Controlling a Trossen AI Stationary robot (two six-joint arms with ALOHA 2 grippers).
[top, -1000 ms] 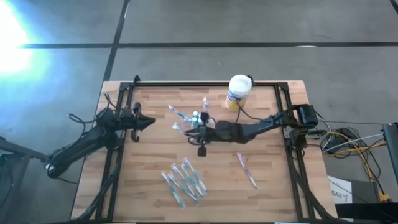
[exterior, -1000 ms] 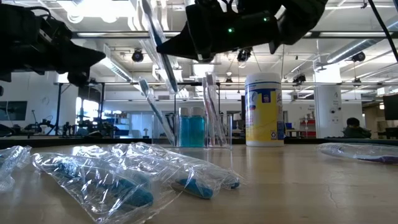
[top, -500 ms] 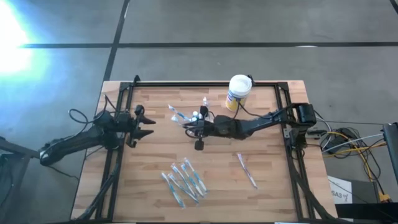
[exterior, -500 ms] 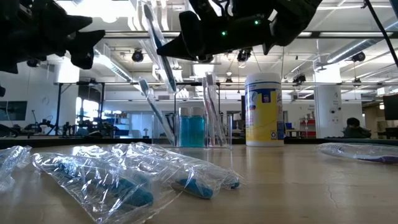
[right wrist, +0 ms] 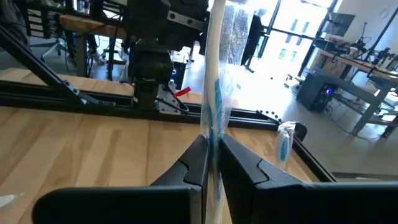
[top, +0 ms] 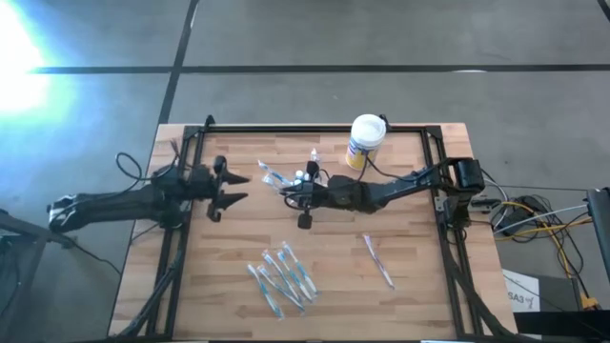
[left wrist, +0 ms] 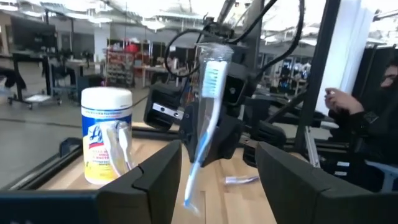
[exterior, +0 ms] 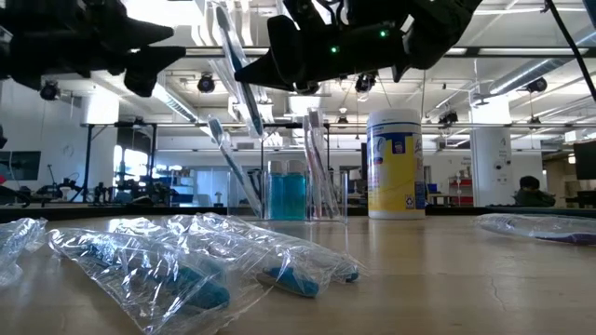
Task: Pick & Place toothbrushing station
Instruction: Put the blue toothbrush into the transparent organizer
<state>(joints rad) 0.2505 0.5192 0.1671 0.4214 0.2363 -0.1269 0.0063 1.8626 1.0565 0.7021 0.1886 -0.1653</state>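
Note:
The toothbrushing station (exterior: pixel 303 191), a clear holder with upright toothbrushes and blue bottles, stands on the table mid-way back (top: pixel 303 177). My right gripper (top: pixel 289 193) reaches in from the table's right, just beside the station. It is shut on a plastic-wrapped toothbrush (left wrist: pixel 208 93), which it holds above the table. My left gripper (top: pixel 232 188) hovers open at the table's left, facing that toothbrush with nothing between its fingers (left wrist: pixel 217 171). My right gripper pinches the wrapped toothbrush about the middle of its handle (right wrist: pixel 212 134) between its two fingers. The fingers lie level, pointing toward the table's left, across the brush. The brush stands nearly upright and slightly tilted, head up (exterior: pixel 228 37), clear of the table.
A white canister with a yellow-blue label (top: pixel 365 140) stands at the far edge behind the station. Several wrapped toothbrushes (top: pixel 281 276) lie near the front edge, and one more (top: pixel 377 260) lies to the right. A black frame (top: pixel 191 143) borders the table.
My left gripper has opened, risen a little and gone slightly toward the table's right, toward the held toothbrush. My right gripper has shifted a little toward the table's back with the wrapped toothbrush, which stays upright and clear.

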